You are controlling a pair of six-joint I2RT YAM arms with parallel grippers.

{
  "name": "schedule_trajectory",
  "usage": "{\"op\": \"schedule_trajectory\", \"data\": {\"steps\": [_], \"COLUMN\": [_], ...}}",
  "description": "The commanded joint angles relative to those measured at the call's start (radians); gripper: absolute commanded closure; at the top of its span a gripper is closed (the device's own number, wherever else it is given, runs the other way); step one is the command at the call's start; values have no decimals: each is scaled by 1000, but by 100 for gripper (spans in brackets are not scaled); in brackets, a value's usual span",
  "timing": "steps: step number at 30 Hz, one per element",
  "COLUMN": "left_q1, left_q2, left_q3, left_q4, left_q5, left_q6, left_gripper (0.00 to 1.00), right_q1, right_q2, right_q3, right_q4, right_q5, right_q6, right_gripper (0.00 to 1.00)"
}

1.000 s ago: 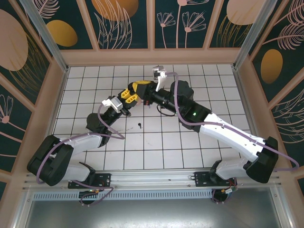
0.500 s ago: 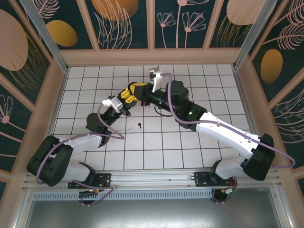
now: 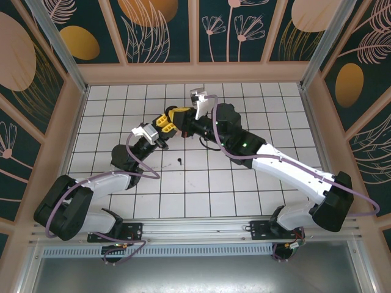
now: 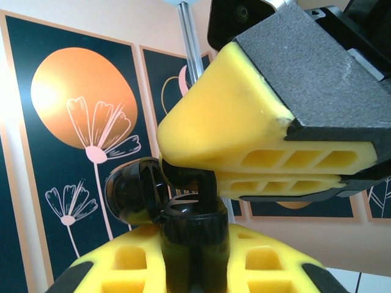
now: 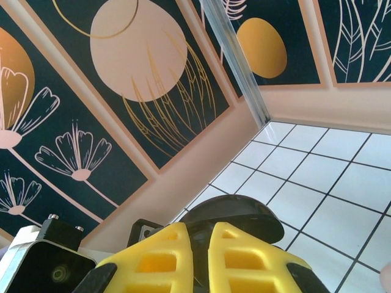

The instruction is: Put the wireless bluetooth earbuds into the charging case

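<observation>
Found the left gripper (image 3: 164, 125) clamped on the open black charging case (image 4: 192, 226) above the tiled table (image 3: 244, 183), the right gripper (image 3: 175, 116) pinched shut on a black earbud (image 4: 190, 177) at the case's mouth, and a second black earbud (image 3: 180, 160) loose on the tiles nearby.

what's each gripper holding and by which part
Left gripper clamps the open black charging case by its base. Right gripper pinches what looks like a black earbud above the case; which part is hidden.
</observation>
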Motion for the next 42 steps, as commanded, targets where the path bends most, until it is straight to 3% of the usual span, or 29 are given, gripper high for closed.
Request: {"op": "schedule_trajectory", "data": {"steps": [1, 8, 17, 25, 36, 39, 42], "left_q1": [-6, -6, -6, -6, -6, -6, -6], "left_q2": [-22, -22, -18, -7, -4, -5, -3], "left_q3": [33, 41, 32, 12, 9, 12, 21], "left_q4": [26, 13, 1, 33, 41, 36, 19], "left_q5": [24, 27, 5, -28, -37, -32, -28], "left_q6": [-17, -20, -28, -44, -42, -44, -44], "left_gripper": [100, 100, 100, 100, 100, 100, 100], "right_q1": [4, 33, 35, 16, -53, -52, -52], "right_q2": [19, 79, 75, -36, -140, -126, -90], "right_q3": [41, 116, 208, 228, 124, 114, 138], "right_q4": [-39, -147, -193, -196, -252, -253, -258], "right_q5": [1, -17, 69, 132, 158, 101, 27], "right_q6": [-42, -105, -106, -54, 69, 72, 62], "right_gripper": [90, 87, 51, 34, 36, 44, 60]}}
